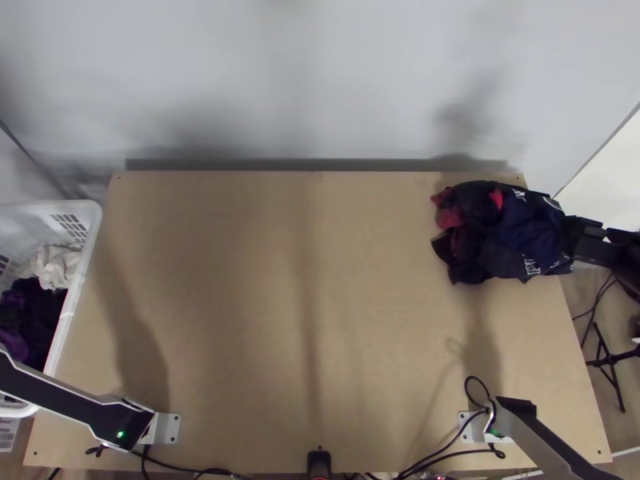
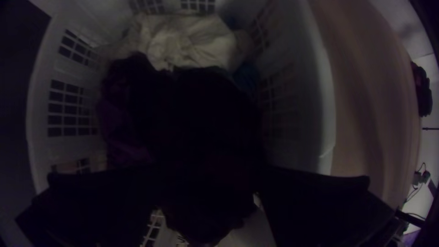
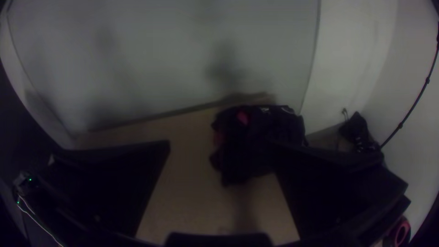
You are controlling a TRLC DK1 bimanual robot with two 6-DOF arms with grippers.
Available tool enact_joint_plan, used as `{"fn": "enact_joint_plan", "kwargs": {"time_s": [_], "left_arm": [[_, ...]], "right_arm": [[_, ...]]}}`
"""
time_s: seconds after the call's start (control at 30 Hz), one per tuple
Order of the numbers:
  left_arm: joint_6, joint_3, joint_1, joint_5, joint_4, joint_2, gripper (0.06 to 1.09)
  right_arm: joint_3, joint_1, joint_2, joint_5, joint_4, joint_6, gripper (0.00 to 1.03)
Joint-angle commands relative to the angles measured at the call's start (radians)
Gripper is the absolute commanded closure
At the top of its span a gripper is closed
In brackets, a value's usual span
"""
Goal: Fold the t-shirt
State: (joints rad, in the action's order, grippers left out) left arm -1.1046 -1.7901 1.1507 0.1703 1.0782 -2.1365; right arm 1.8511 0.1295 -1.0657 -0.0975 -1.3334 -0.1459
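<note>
A bunched dark navy cloth (image 1: 512, 232) with red patches and white print lies at the table's far right corner; whether it is one garment I cannot tell. Beside its right side is my right gripper (image 1: 588, 240). In the right wrist view the gripper (image 3: 222, 147) has its fingers wide apart, and the bunched cloth (image 3: 249, 137) lies beyond them, partly behind one finger. My left gripper (image 2: 206, 171) is open over the white basket (image 2: 315, 114), with dark clothes (image 2: 201, 110) inside, below and between its fingers. Whether it touches them I cannot tell.
The white basket (image 1: 80, 272) stands against the table's left side, holding dark, purple and whitish clothes. Cables (image 1: 448, 440) run along the near edge of the table (image 1: 264, 320). A wall rises behind the far edge. A black stand (image 1: 610, 360) is on the floor at right.
</note>
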Motion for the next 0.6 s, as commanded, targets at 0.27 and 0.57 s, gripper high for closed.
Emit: {"fn": "enact_joint_plan", "kwargs": {"time_s": [0.27, 0.57], "left_arm": [[-0.149, -0.118, -0.009, -0.025, 0.123, -0.273, 0.20], [-0.169, -0.144, -0.006, -0.014, 0.074, -0.336, 0.24]], "right_arm": [[0.108, 0.001, -0.016, 0.018, -0.073, 0.002, 0.05], [0.143, 0.036, -0.014, 0.018, -0.090, 0.003, 0.05]]}}
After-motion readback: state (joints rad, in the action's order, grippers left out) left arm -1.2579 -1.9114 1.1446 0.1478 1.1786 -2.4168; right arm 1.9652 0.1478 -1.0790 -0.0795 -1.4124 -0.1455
